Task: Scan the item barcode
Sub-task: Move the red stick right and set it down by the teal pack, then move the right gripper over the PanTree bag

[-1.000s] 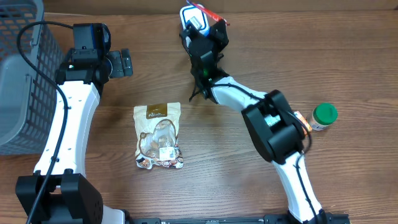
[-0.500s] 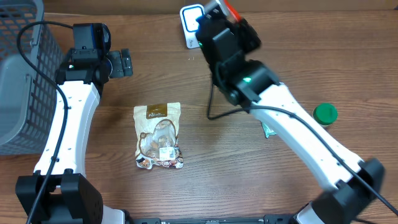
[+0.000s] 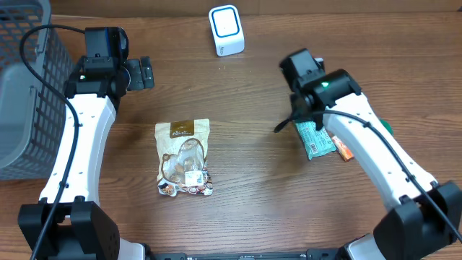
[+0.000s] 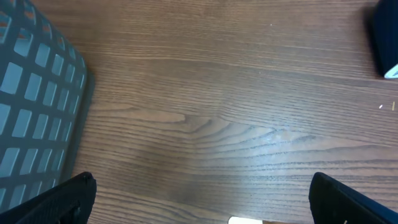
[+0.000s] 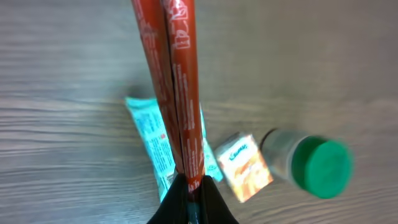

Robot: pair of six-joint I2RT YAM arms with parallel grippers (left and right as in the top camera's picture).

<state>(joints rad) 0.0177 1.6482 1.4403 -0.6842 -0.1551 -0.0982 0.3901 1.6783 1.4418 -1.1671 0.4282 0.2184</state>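
The right gripper (image 5: 189,191) is clamped on one end of a long red stick packet (image 5: 177,87), holding it over the right side of the table (image 3: 253,188) above a teal wrapper (image 5: 149,140), a small orange box (image 5: 244,167) and a green-capped bottle (image 5: 311,165), well apart from the white scanner (image 3: 226,30) at the far edge. The packet looks light, thin and slick, and likely to bend or swing, so a pinch on its flat sealed end seems the safest hold and leaves the printed faces free. The left gripper (image 3: 142,73) rests with jaws wide apart at far left, near the basket (image 3: 22,87).
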